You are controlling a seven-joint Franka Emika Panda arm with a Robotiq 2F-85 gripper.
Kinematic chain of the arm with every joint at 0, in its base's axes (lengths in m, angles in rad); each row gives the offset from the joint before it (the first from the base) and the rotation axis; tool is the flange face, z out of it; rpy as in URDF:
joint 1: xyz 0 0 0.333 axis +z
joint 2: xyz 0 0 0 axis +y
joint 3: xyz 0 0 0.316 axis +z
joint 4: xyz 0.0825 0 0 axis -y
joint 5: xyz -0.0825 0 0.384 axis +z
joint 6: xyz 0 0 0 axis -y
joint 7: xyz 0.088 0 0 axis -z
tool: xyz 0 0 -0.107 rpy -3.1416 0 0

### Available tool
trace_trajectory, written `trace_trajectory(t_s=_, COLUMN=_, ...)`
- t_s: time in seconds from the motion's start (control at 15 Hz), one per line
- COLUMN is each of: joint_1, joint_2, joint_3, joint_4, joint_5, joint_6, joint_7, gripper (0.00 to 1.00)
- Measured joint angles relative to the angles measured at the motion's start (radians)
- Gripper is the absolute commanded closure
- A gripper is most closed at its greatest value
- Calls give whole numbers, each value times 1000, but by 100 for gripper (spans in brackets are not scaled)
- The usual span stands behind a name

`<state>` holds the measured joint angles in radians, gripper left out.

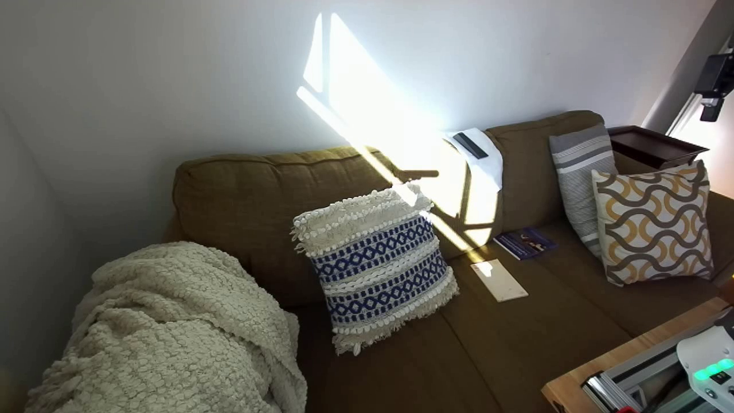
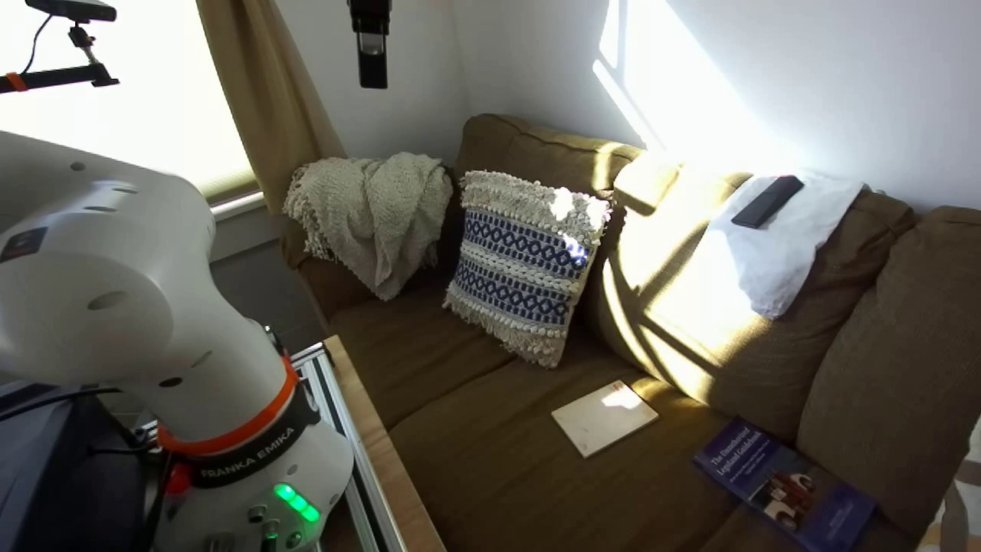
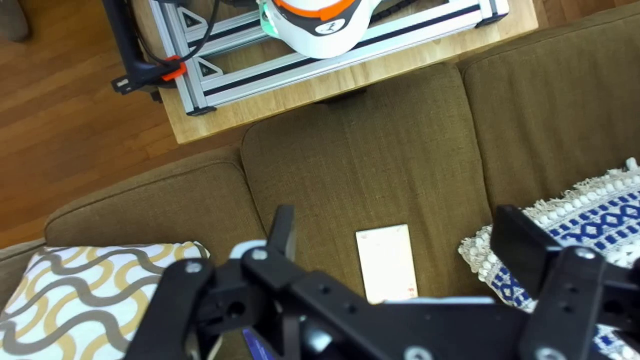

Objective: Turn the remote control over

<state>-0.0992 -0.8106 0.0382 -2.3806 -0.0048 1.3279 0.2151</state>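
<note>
Oblong remote control (image 2: pixel 768 202) on draped cloth (image 2: pixel 785 257)

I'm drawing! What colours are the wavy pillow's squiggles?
Grey-brown and golden yellow; the wavy pillow shows best in an exterior view.

Remote control (image 2: pixel 768 202): slim, flat rectangular bar, near-black, long and narrow, straight edges. Lying on its broad side on the white cloth (image 2: pixel 789 253) that's draped over the sofa backrest (image 2: pixel 851 261), close to the top. Touching the cloth, which shows along both long sides and hangs on below the lower end. Pose: tilted with the slope, one end up near the top edge, other end angled down the front. Buttons can't be made out; can't tell which face is up.
</note>
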Motion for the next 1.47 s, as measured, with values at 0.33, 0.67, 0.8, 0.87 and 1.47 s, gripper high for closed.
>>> trace_trajectory(t_s=0.33, joint_1=-24, joint_2=131, joint_3=-38, joint_4=11, joint_5=-92, joint_6=147, joint_7=-54, gripper=0)
trace_trajectory(t_s=0.67, joint_1=-22, joint_2=262, joint_3=-46, joint_4=38, joint_5=-154, joint_6=277, joint_7=-100, gripper=0)
trace_trajectory(t_s=0.8, joint_1=-21, joint_2=267, joint_3=-45, joint_4=40, joint_5=-154, joint_6=277, joint_7=-99, gripper=0)
trace_trajectory(t_s=0.87, joint_1=-21, joint_2=262, joint_3=-45, joint_4=40, joint_5=-154, joint_6=277, joint_7=-99, gripper=0)
trace_trajectory(t_s=1.47, joint_1=-32, joint_2=277, joint_3=-49, joint_4=53, joint_5=-155, joint_6=340, joint_7=-44, gripper=0)
